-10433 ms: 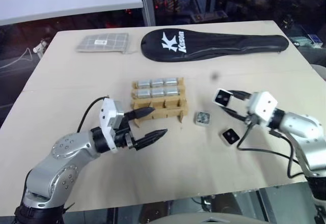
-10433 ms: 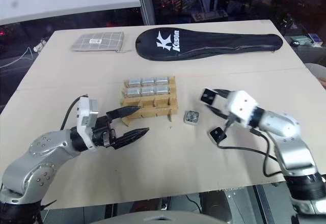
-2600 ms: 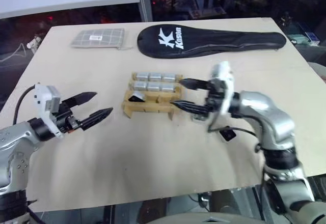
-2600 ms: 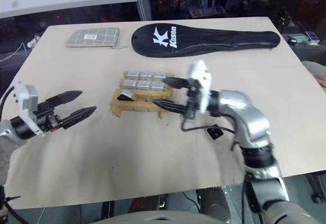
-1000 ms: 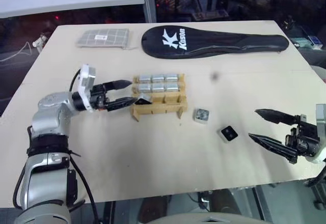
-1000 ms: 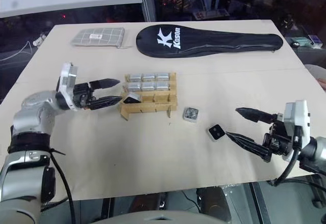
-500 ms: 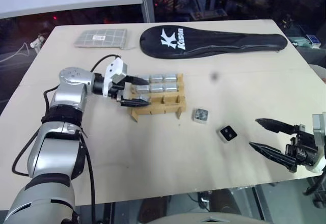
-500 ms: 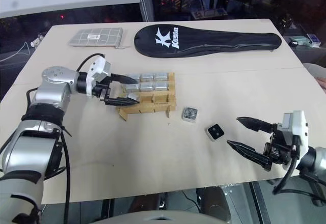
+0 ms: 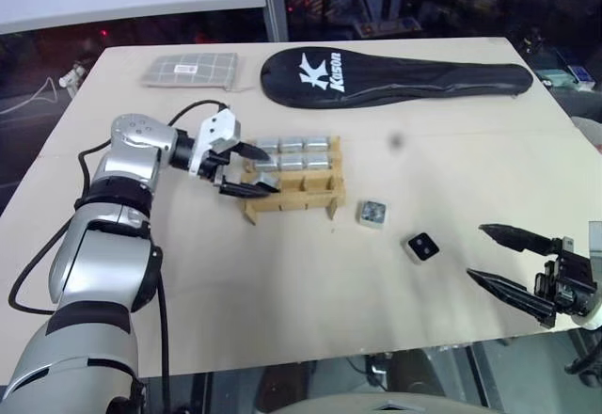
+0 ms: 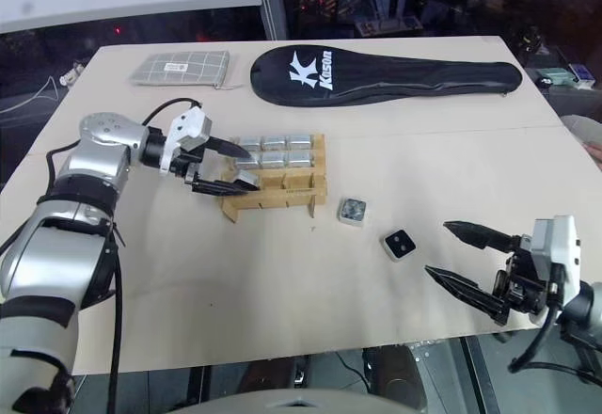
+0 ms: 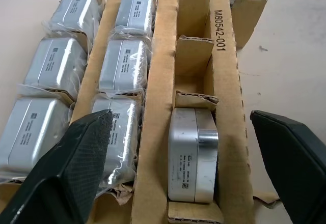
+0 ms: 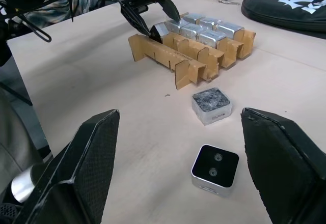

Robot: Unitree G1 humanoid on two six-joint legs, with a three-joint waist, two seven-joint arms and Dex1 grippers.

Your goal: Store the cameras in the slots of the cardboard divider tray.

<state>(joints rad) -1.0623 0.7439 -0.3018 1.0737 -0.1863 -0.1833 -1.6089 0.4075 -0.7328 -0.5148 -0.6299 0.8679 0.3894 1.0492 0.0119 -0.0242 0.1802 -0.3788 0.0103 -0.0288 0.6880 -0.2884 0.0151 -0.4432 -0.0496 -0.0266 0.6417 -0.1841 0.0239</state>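
Cardboard divider tray (image 9: 293,191) at mid-bench is where we find the left end effector (image 9: 254,169), its two black fingers spread apart and hovering over the tray's left end, holding nothing. Just beneath the fingertips, in the left wrist view, we see one camera (image 11: 192,155) standing on edge in the end slot of the tray's near row, silver side up. The two rows behind it hold six silvery blocks in clear wrap (image 11: 119,68), three to a row. The other slots of the near row stand open.

To the right of the tray, just off its near right corner, we see a silvery grey camera (image 9: 373,214) lying flat on the bench (image 9: 282,292). Further right and nearer the front edge lies a white-cased camera (image 9: 423,246) with its black face up, apart from the grey one.

At the front right corner of the bench we see the right end effector (image 9: 513,262), fingers wide apart and empty, pointing toward the two loose cameras and well apart from them.

Along the far edge lie a grey checked pouch (image 9: 191,70) toward the left and a long black racket cover (image 9: 395,73) toward the right.
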